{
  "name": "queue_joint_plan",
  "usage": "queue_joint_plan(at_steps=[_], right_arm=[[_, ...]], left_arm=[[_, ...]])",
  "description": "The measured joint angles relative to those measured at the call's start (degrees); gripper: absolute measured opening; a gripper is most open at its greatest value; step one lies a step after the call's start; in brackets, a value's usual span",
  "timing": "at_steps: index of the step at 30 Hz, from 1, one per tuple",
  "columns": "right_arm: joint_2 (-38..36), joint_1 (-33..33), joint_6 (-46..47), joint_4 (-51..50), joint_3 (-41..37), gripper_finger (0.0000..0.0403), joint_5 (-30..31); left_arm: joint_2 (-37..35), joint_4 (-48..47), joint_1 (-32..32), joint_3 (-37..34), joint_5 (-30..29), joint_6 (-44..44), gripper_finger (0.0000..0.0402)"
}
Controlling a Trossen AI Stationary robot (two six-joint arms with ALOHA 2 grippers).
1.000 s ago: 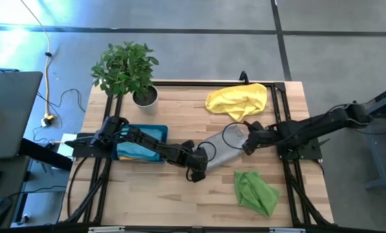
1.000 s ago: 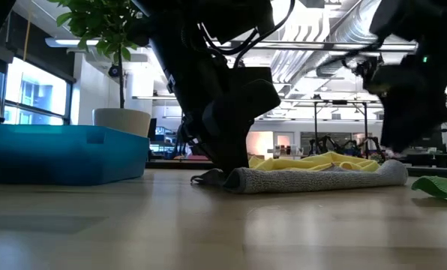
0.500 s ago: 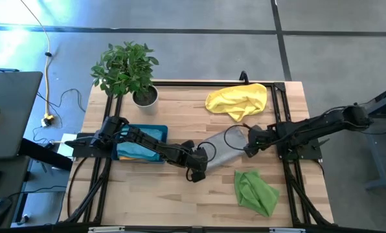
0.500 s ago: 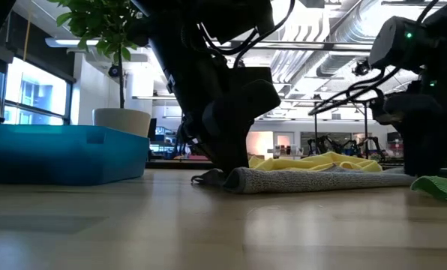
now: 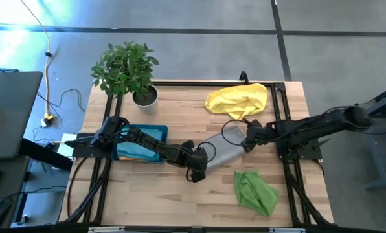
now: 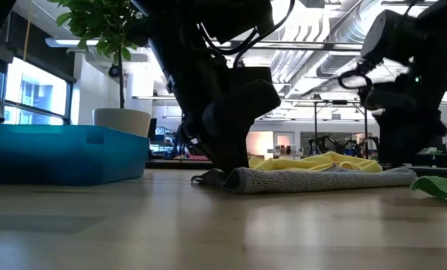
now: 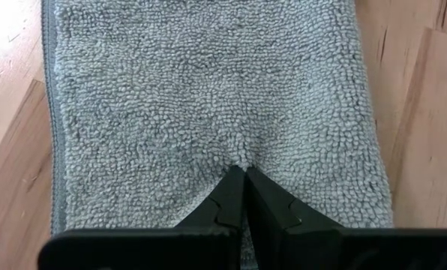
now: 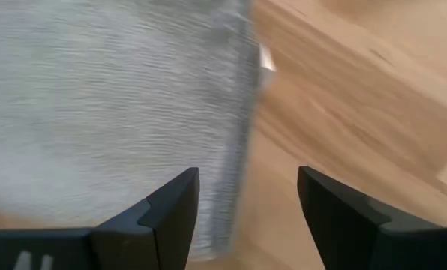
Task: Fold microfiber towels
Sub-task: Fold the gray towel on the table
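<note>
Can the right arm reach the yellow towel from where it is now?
Probably yes. The right claw is open and holds nothing, and the yellow towel lies close beside it on bare table, with nothing between them.

A light wooden plank table [image 5: 180, 194] framed by black metal rails [image 5: 199, 82] stands on a grey concrete floor [image 5: 199, 39] crossed by dark seams. At the table's far left corner a leafy green plant in a white pot [image 5: 127, 70] stands. Off the left edge, a yellow cable [image 5: 48, 71] trails across the floor beside a dark desk surface [image 5: 8, 113]. Seen level across the table, the room behind is an open workshop with bright windows [image 6: 21, 101] on the left, exposed silver ceiling ducts [image 6: 313, 30] and strip lights [image 6: 73, 43].
</note>
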Motion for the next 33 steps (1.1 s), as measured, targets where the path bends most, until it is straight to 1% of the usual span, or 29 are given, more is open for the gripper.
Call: queue_joint_plan(at_steps=[2, 7, 12, 14, 17, 22, 25, 27, 29, 33], right_arm=[[0.84, -0.42, 0.53, 1.99, -1.22, 0.0220, 0.08], [4.92, 0.34, 1.71, 15.82, -4.94, 0.0220, -1.73], [9.00, 1.22, 2.11, 18.70, -4.84, 0.0219, -0.39], [9.69, 1.99, 2.95, 19.26, -4.84, 0.0210, 0.76], [9.82, 3.22, 3.06, 19.56, -4.97, 0.0178, 2.49], [10.00, 4.30, 3.11, 19.41, -5.17, 0.0093, 4.12], [10.06, 4.35, 3.29, 19.33, -5.23, 0.0040, 4.66], [10.08, 4.37, 3.25, 19.57, -5.23, 0.0013, 4.58], [10.08, 4.37, 2.97, 19.55, -5.23, 0.0006, 4.47], [10.06, 4.39, 3.32, 19.04, -5.16, 0.0005, 4.45]], left_arm=[[0.00, 0.29, 0.02, 0.00, -0.02, 0.00, 0.0005], [0.08, 1.21, 0.04, 0.02, -0.20, 0.01, 0.0005], [0.07, 1.42, 0.04, 0.00, -0.28, 0.25, 0.0005], [0.07, 1.46, 0.04, 0.00, -0.33, 0.53, 0.0005], [0.07, 1.95, 0.08, -0.02, -0.41, 0.66, 0.0005], [0.15, 2.64, 0.07, -0.02, -1.15, 0.65, 0.0005], [0.32, 3.16, 0.00, 0.27, -3.21, 0.67, 0.0005], [0.49, 2.82, -0.30, 0.90, -4.44, 1.08, 0.0005], [0.62, 2.43, -0.55, 1.67, -5.21, 1.11, 0.0005], [0.63, 0.67, -0.63, 3.39, -7.75, 1.13, 0.0005]])
